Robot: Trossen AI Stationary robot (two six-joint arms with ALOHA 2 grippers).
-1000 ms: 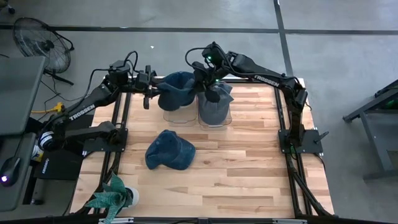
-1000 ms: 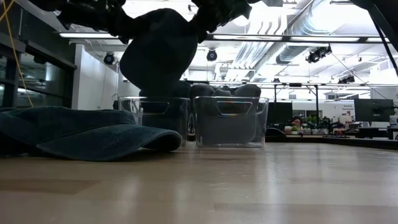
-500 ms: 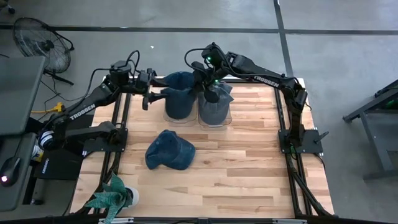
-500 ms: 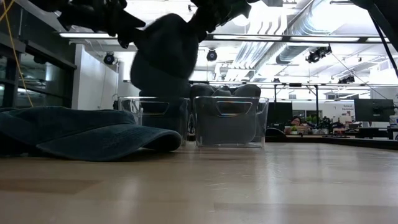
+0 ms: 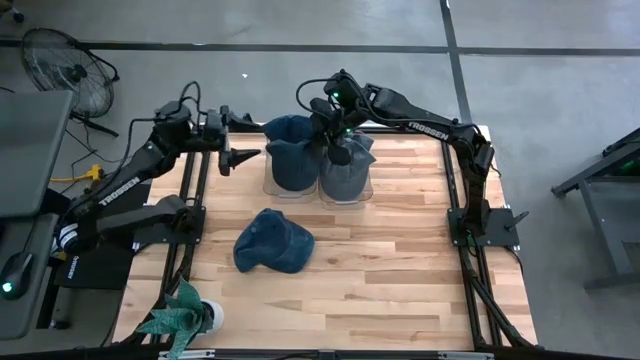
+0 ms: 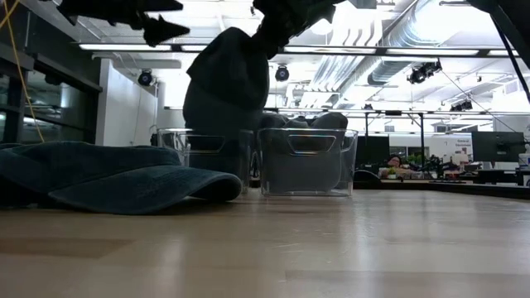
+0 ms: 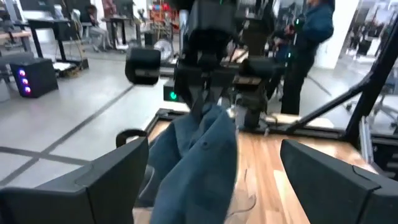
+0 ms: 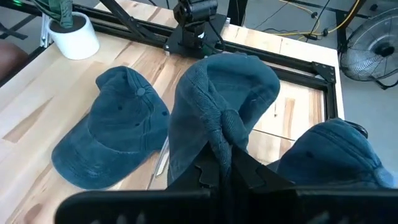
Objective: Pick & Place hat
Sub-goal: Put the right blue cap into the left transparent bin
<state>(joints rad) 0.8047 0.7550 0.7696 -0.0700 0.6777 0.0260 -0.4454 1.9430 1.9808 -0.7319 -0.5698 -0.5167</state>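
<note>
A blue denim hat hangs over the left of two clear bins, with my right gripper shut on it. Its lower part reaches down into that bin. My left gripper stands open just left of the hat and level with it. In the left wrist view the hat shows ahead, between the spread fingers and apart from them. A second hat fills the right bin. A third hat lies flat on the table, brim toward the right edge. My right gripper pinches a bunched fold at the hat's top between its two fingers, coming from the table's right and slanting down. The hat hangs below the fingers, slack, and its lower end is inside the left bin.
The two bins stand side by side at the table's far middle. A small potted plant sits at the near left corner. Bare wood spreads over the right and near parts of the table.
My left gripper has opened, let go of the hat and drawn back toward the table's left edge, rising a little. The hat's freed left side has dropped, so it now hangs from my right gripper alone, lower in the left bin.
</note>
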